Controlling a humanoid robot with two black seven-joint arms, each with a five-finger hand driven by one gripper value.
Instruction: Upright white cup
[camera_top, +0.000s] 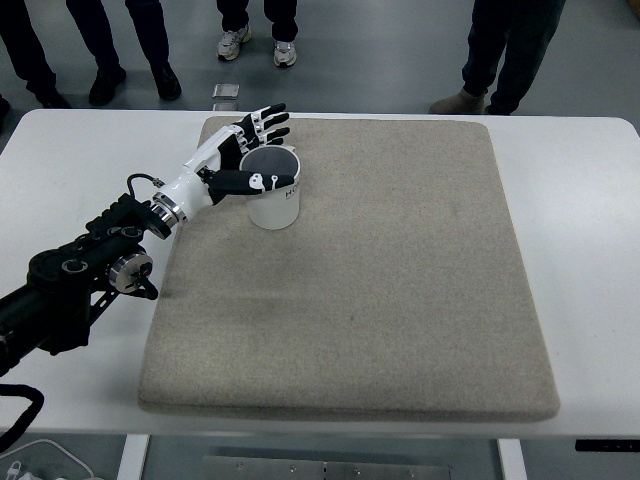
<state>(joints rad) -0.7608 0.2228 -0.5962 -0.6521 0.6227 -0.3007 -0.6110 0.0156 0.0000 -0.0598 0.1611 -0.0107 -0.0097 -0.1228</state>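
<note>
1. Left robot hand (238, 150): white-and-black, five-fingered, at the far-left part of the mat. It sits against the left side of the cup. The thumb lies across the near-left of the rim; the other fingers (268, 118) are spread and extend past the far side of the cup. The hand is loosely around the cup; whether it presses firmly on it cannot be told.
2. Left arm (85, 270): black, jointed, enters from the left edge and runs diagonally over the bench to the hand, with a thin cable loop near the wrist.
3. White cup (272, 192): stands upright, mouth up, grey interior visible, small dark print on its side. It rests on the far-left area of the mat, near the mat's far edge.
4. Mat (380, 290): beige, felt-like, rectangular, covers most of the middle of the bench.
5. Bench (590, 260): white, rounded corners, bare margins left and right of the mat.
6. Small flat object (226, 92): grey, on the floor beyond the far edge of the bench.
7. Persons: legs and shoes (233, 42) only, standing on the floor at the far side.
</note>
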